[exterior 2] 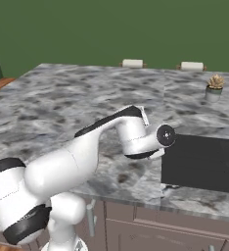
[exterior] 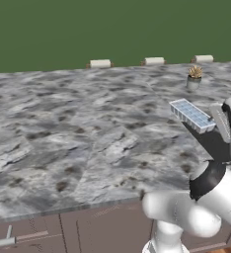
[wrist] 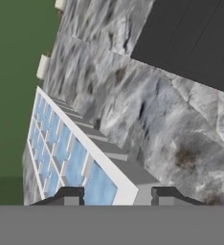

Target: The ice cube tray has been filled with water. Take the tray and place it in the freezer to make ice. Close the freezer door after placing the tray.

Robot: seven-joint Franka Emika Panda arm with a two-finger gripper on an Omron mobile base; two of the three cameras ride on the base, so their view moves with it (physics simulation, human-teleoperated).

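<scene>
A: Progress so far, as it looks from here? The ice cube tray [exterior: 192, 114] is off the grey marble counter [exterior: 78, 133], lifted over its right part, to one side of a black cooktop [exterior 2: 204, 164], with a small potted plant [exterior: 194, 77] farther back.

B: Agreed. In the hand view the hand [wrist: 115, 194] is clamped on the near end of the tray, one finger on each side, and the water [wrist: 66, 148] sits in its cells.

A: So pickup seems done. Carrying it to the freezer, placing it and shutting the freezer door all remain.
</scene>
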